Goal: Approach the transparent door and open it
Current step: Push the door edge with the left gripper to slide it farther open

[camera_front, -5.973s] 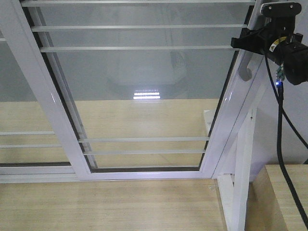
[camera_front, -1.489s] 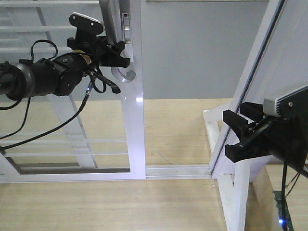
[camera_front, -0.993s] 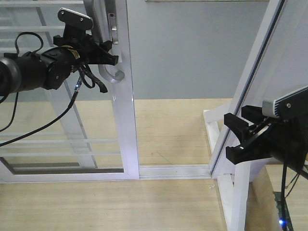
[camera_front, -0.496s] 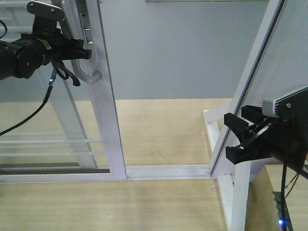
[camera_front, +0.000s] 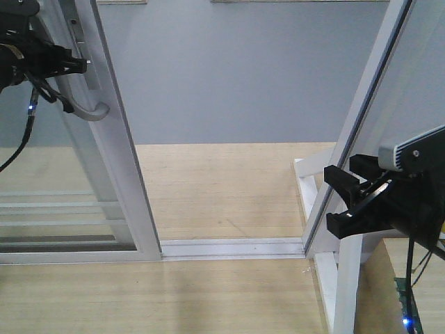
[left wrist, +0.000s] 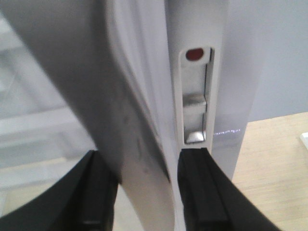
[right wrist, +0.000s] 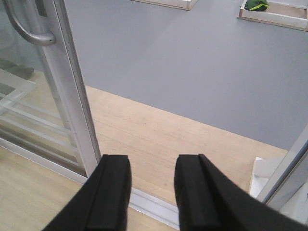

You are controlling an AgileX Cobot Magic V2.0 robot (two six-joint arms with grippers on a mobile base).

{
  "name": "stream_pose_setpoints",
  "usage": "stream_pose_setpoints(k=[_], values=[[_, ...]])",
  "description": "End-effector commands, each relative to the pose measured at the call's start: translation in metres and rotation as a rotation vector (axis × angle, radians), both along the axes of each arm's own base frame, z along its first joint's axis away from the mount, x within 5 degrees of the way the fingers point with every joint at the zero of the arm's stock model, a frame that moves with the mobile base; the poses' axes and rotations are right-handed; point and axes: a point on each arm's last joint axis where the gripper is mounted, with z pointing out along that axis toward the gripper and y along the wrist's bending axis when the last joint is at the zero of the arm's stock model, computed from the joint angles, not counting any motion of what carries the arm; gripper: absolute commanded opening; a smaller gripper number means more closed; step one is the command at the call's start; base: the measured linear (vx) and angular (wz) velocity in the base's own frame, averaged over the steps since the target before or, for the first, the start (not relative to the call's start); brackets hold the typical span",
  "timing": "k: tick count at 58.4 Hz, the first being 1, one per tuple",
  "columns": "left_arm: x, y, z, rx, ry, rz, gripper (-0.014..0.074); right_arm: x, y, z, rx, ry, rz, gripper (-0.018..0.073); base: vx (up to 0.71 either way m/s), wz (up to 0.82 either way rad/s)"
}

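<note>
Wood flooring (camera_front: 160, 292) fills the nearest ground in the front view, and just above it at about 4 o'clock the right gripper (camera_front: 342, 200) hangs in the air, its two black fingers (camera_front: 345, 183) spread apart with nothing between them. The right wrist view shows the same: both dark pads (right wrist: 111, 192) parted over bare boards and the white floor track (camera_front: 229, 248). Beside that gripper, a white fixed frame (camera_front: 361, 125) leans up toward 1 o'clock, with a white post (camera_front: 348, 278) below it. Beyond the track, the doorway stands open onto more pale boards and a grey floor (camera_front: 236, 76) running back to 12 o'clock. The transparent door (camera_front: 111, 160) sits far over at 9 o'clock, its glossy white stile tilting up toward 11 o'clock and thin white bars (camera_front: 49, 207) visible through the glass low on the left. Up at 10 o'clock the left gripper (camera_front: 69, 66) is at the curved grey handle (camera_front: 87, 110). From the left wrist view, the two black fingers (left wrist: 199, 192) sit either side of the handle (left wrist: 144, 183), parted around it with the bar in the gap between them. Just right of the handle, a metal latch plate (left wrist: 196, 101) with a small red dot is set into the stile. A green object (right wrist: 256, 5) lies in a wooden tray far back at 1 o'clock.
</note>
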Motion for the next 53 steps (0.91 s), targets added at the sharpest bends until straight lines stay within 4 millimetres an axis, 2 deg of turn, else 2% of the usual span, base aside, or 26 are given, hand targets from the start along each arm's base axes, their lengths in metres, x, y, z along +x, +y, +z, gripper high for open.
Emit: stream_pose_setpoints(k=[1,17,23,29,44,53], values=[[-0.014,0.002,0.034,-0.015,-0.12,0.004,0.0398,0.003,0.002,0.016,0.044,-0.088,0.016,0.0309,0.0,0.0],[-0.06,0.032,0.024,-0.014,-0.138,0.075,0.0398,0.003,0.002,0.016,0.043,-0.087,0.015,0.0309,0.0,0.0],[-0.085,0.047,0.02,-0.011,-0.124,0.123,0.0398,0.003,0.002,0.016,0.043,-0.087,0.015,0.0309,0.0,0.0],[-0.107,0.051,0.023,-0.009,-0.132,0.144,0.0398,0.003,0.002,0.016,0.043,-0.087,0.015,0.0309,0.0,0.0],[-0.173,0.043,0.054,-0.083,-0.27,0.171,0.0398,0.003,0.001,0.014,0.03,-0.066,0.008,0.0309,0.0,0.0],[-0.202,0.04,0.073,-0.135,-0.323,0.192,0.0398,0.003,0.001,0.014,0.03,-0.066,0.008,0.0309,0.0,0.0]])
